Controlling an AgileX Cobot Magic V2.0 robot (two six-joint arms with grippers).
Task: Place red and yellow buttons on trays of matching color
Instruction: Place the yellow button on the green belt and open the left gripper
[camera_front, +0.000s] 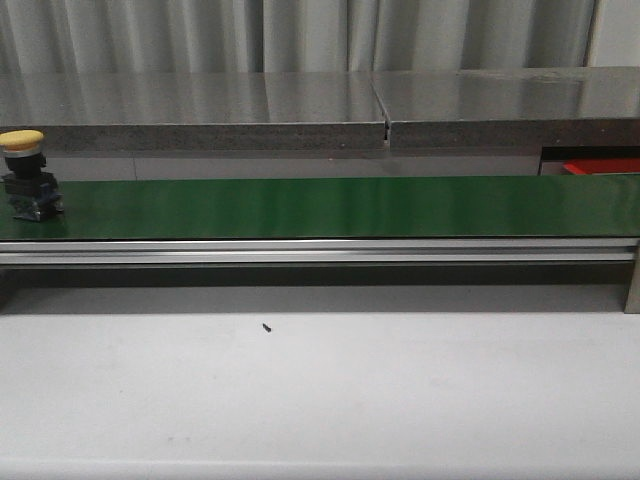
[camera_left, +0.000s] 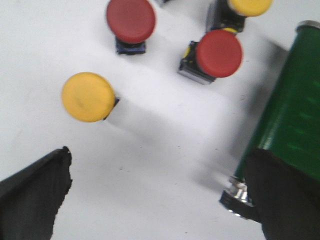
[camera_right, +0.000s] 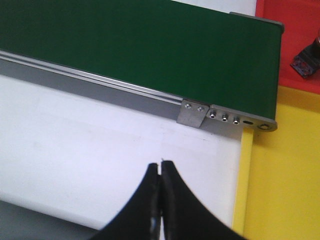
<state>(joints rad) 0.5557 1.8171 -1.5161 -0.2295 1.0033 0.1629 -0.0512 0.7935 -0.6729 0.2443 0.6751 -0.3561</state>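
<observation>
A yellow button on a dark base stands at the far left end of the green conveyor belt. In the left wrist view two red buttons and two yellow buttons stand on the white table beside the belt end. My left gripper is open and empty above bare table near them. My right gripper is shut and empty over the white table by the belt's right end. A yellow tray and a red tray lie beside it; a dark button base sits on the red tray.
A grey metal shelf runs behind the belt. The belt's aluminium rail faces the white table. A small dark speck lies on the table. A red edge shows at the far right behind the belt.
</observation>
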